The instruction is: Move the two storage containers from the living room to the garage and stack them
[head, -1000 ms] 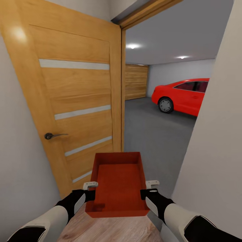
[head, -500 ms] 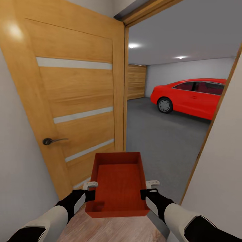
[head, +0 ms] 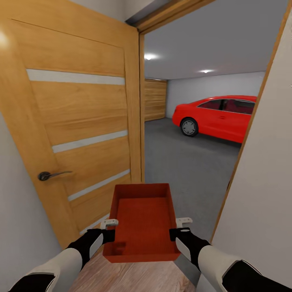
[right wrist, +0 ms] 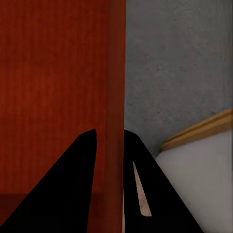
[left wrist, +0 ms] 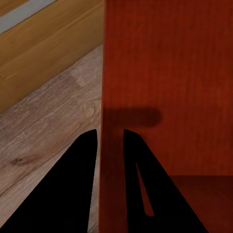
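Storage container (head: 142,221), orange-red and open-topped, is carried level at the doorway between both arms. The left gripper (head: 108,230) is clamped on its left wall (left wrist: 112,145), a finger on each side, and the right gripper (head: 178,229) is clamped on its right wall (right wrist: 110,145) likewise. To the left stands the open wooden door (head: 77,121), its edge just beside the bin; to the right, the door frame (head: 251,121) and white wall (head: 263,194). Light wood plank floor (head: 134,278) lies nearest. Ahead, the garage's dark grey floor (head: 182,166) runs open to a red car (head: 219,117) at far right and wood-plank doors (head: 155,99) beyond.
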Robot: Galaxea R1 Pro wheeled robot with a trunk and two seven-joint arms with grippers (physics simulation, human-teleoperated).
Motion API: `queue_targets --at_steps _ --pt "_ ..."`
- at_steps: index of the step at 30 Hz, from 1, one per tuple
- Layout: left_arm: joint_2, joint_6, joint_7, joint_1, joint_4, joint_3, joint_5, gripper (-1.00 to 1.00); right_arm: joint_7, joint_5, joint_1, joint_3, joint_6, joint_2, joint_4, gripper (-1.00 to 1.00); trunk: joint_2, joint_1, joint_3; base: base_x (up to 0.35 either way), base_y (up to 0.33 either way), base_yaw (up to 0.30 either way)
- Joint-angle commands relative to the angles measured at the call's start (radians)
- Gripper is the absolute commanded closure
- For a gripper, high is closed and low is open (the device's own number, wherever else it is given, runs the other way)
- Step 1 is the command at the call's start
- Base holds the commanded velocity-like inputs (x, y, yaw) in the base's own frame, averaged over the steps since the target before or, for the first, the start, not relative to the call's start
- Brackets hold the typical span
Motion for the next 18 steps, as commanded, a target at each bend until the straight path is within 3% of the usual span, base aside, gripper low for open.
queue_targets --at_steps 1,10,18 --pt "0.000 -0.020 0.010 0.000 -0.004 0.002 -0.024 1.00 0.002 -0.034 0.001 0.037 0.006 0.002 -0.001 1.00 -0.001 0.000 0.000 0.000 0.000 -0.037" --pt "-0.001 -0.020 0.010 0.000 -0.004 0.002 -0.024 1.00 0.002 -0.035 0.001 0.038 0.005 0.002 -0.001 1.00 -0.001 0.000 0.000 0.000 0.000 -0.019" --pt "0.000 -0.020 0.010 0.000 -0.004 0.002 -0.024 1.00 0.002 -0.034 0.001 0.037 0.006 0.002 -0.001 1.00 -0.001 0.000 0.000 0.000 0.000 -0.212"
